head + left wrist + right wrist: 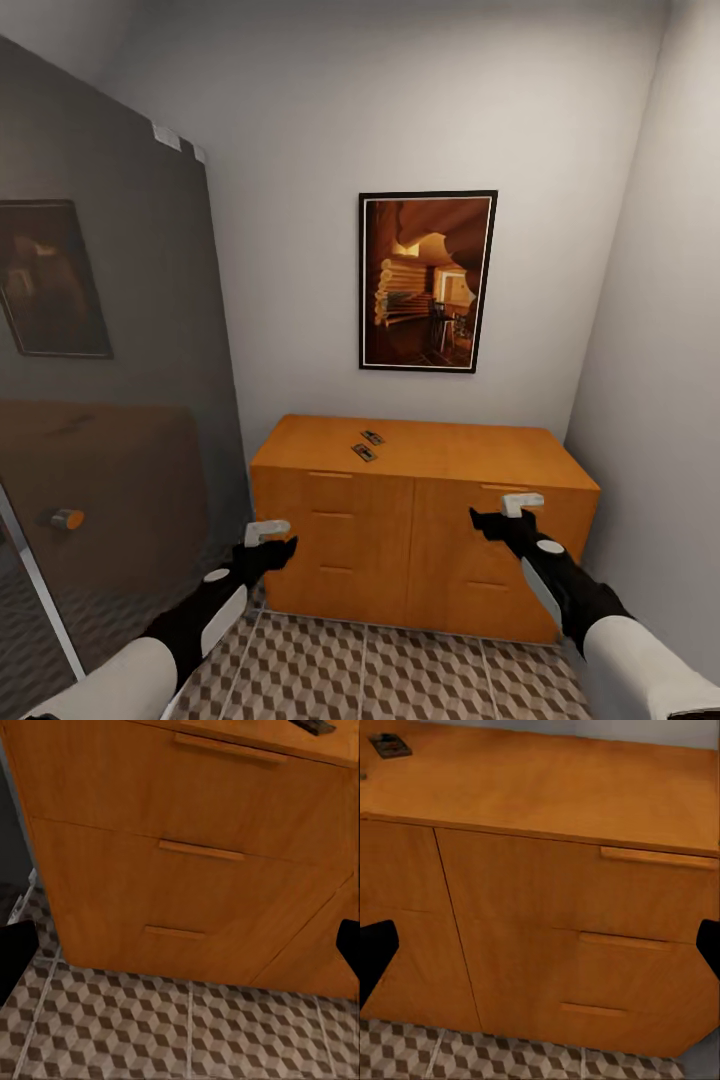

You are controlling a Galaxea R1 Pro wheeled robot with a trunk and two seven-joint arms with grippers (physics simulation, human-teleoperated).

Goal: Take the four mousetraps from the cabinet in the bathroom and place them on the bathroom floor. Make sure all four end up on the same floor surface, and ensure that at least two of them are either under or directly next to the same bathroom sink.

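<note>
I see two flat mousetraps (368, 445) lying on the smooth orange-brown wooden cabinet (420, 540) top, left of centre. Left gripper (272, 541) and right gripper (503, 513) both spread wide, empty, above cube-patterned floor tiles (370, 675).

Orange-brown cabinet (420, 500); brown-beige cube-pattern floor (400, 670); black hands.

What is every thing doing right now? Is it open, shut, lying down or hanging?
cabinet: drawers all shut.
mousetraps: two lying flat on the cabinet top, close together.
left gripper: open, empty, in front of the cabinet.
right gripper: open, empty, near the top right drawer.
picture: hanging on the wall above the cabinet.
</note>
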